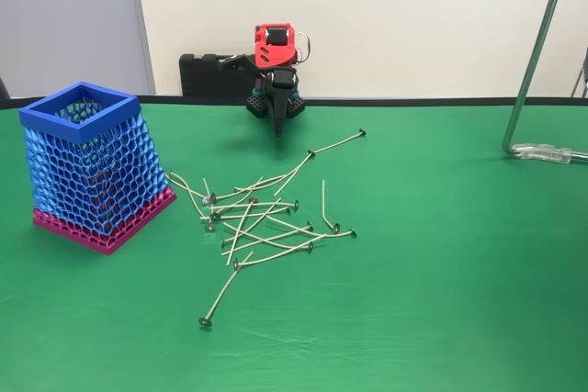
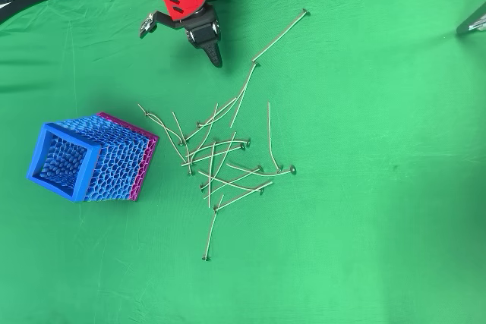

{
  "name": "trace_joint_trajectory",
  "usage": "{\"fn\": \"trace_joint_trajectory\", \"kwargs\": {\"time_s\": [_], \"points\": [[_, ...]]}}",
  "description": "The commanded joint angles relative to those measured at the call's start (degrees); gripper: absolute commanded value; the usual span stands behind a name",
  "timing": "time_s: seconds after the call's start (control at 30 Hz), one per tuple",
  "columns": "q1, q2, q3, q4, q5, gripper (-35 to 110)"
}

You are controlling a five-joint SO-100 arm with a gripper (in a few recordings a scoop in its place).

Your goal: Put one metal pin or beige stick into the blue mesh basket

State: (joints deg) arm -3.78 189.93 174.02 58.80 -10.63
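The claw (image 2: 215,57) is hanging near the back edge of the worktop (image 2: 380,225), its tips together and holding nothing. The basket (image 1: 90,166) is standing near the left edge in the fixed view. The pins (image 1: 262,218) are lying in a loose pile in the middle, beside the basket.

Light-blue honeycomb mesh, darker solid-blue rim, magenta base on blue mesh basket (image 1: 92,172). Pale beige-silver pins (image 1: 262,218), darker round heads. Plain bright green table cloth (image 1: 441,300). Red upper body, black fingers on gripper (image 2: 215,57). Cream wall (image 1: 413,16), grey panel (image 1: 64,16) at left.
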Motion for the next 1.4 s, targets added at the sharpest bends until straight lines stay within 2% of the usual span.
{"fn": "trace_joint_trajectory", "kwargs": {"time_s": [0.0, 0.6, 1.1, 1.37], "points": [[-0.3, 0.5, 0.0, -0.8, -0.3, 1], [0.4, -2.3, -4.5, 0.1, 0.4, 1], [-2.8, -18.9, -26.2, 9.0, 2.1, 0], [-2.3, -41.0, -41.9, 10.1, 0.7, 0]]}}
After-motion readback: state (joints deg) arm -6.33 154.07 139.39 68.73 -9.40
